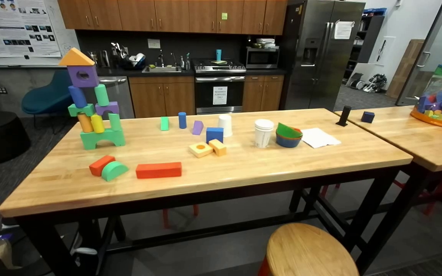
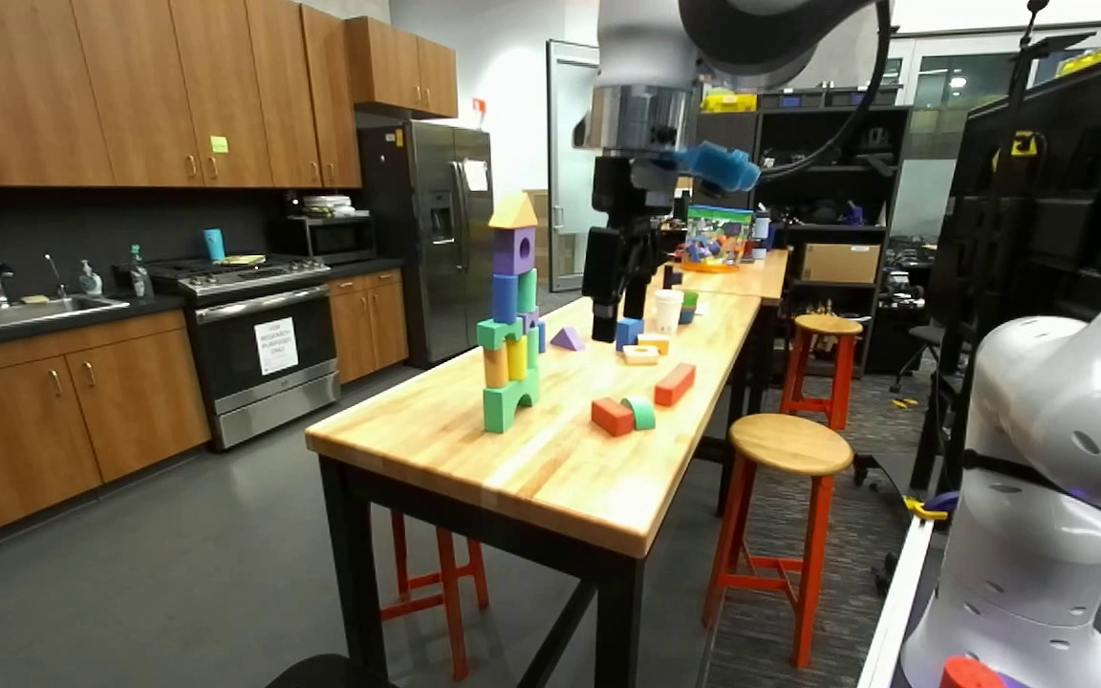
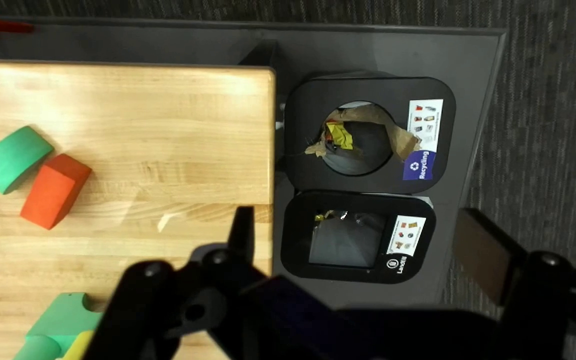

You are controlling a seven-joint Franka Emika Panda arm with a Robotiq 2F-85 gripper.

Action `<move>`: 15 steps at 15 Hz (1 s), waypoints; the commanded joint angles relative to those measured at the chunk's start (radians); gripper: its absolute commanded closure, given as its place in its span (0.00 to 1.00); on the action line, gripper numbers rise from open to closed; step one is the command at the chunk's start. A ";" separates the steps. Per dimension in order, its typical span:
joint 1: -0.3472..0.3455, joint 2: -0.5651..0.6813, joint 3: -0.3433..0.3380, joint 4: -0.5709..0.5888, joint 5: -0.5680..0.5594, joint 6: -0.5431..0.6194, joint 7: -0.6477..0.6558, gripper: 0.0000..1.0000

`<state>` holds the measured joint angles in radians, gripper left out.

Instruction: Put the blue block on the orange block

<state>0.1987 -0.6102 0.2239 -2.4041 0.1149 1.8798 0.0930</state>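
Observation:
The blue block [image 1: 215, 135] stands on the wooden table behind two small yellow blocks; whether they touch it I cannot tell. In an exterior view the blue block [image 2: 629, 332] shows just beside my fingertips, partly covered by them. The orange block [image 1: 159, 170], a long red-orange bar, lies flat near the table's front edge; it also shows in an exterior view [image 2: 675, 384]. Nothing lies on it. My gripper [image 2: 619, 320] hangs pointing down, nearer that camera than the blocks. In the wrist view my gripper [image 3: 355, 225] is wide open and empty. Both task blocks are out of the wrist view.
A tall block tower [image 1: 100, 119] stands at one table end. A shorter red block [image 3: 55, 190] and a green half-round block [image 3: 14, 159] lie near it. Yellow blocks [image 1: 201, 149], a white cup [image 1: 264, 134] and bowls [image 1: 288, 140] stand farther along. Bins [image 3: 358, 237] stand beyond the table end.

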 commanded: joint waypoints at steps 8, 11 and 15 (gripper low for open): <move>-0.066 0.024 -0.086 -0.026 -0.093 0.023 -0.066 0.00; -0.087 0.032 -0.140 -0.034 -0.099 0.035 -0.111 0.00; -0.125 0.049 -0.165 -0.035 -0.106 0.082 -0.093 0.00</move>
<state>0.0972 -0.5782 0.0679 -2.4410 0.0211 1.9191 -0.0102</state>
